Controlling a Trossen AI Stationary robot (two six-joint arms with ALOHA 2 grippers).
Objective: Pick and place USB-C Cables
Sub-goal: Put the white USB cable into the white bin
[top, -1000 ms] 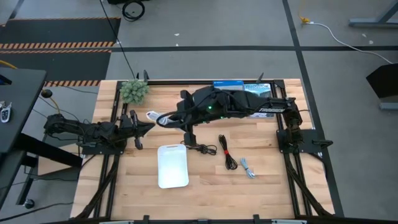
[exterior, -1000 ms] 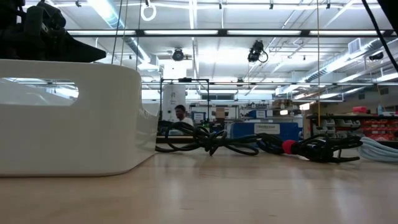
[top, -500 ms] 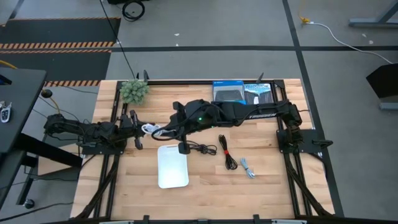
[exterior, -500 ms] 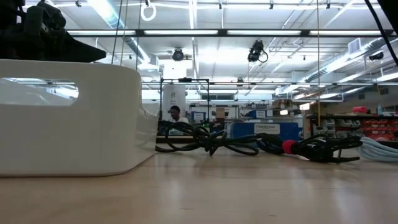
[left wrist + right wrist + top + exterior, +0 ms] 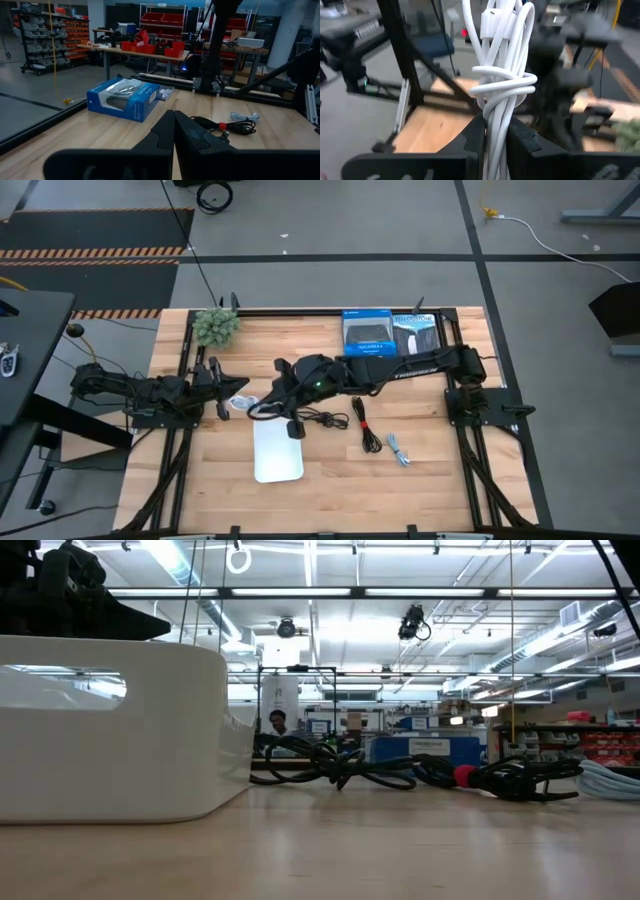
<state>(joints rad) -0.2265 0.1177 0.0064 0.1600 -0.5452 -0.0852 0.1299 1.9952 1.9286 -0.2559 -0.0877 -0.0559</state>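
My right gripper point(image 5: 268, 400) reaches in from the table's right and is shut on the white USB-C cable point(image 5: 502, 75). It holds the cable over the far left corner of the white tray point(image 5: 278, 455). On the wood to the right of the tray lie three more bundles: a black cable point(image 5: 322, 418), a black cable with a red band point(image 5: 365, 426) and a pale blue-grey cable point(image 5: 400, 449). My left gripper point(image 5: 174, 131) waits shut at the table's left side. My right gripper pinches the white cable bundle between its two fingers at one end of the bundle point(image 5: 495, 131), below the turns wound round it point(image 5: 504, 84). The fingers come nearly level from the table's right. The bundle sticks out past the fingertips, lifted clear of table and tray.
A blue retail box point(image 5: 367, 330) and a dark one point(image 5: 415, 332) lie at the far edge. A green plant-like ball point(image 5: 215, 326) sits at the far left corner. Bare wood lies to the right of the tray, near the front edge.
My right gripper has carried the white cable toward the table's near edge and downward, from beside the boxes to over the tray's far left corner. It stays shut on the cable. The cables on the wood have not moved.
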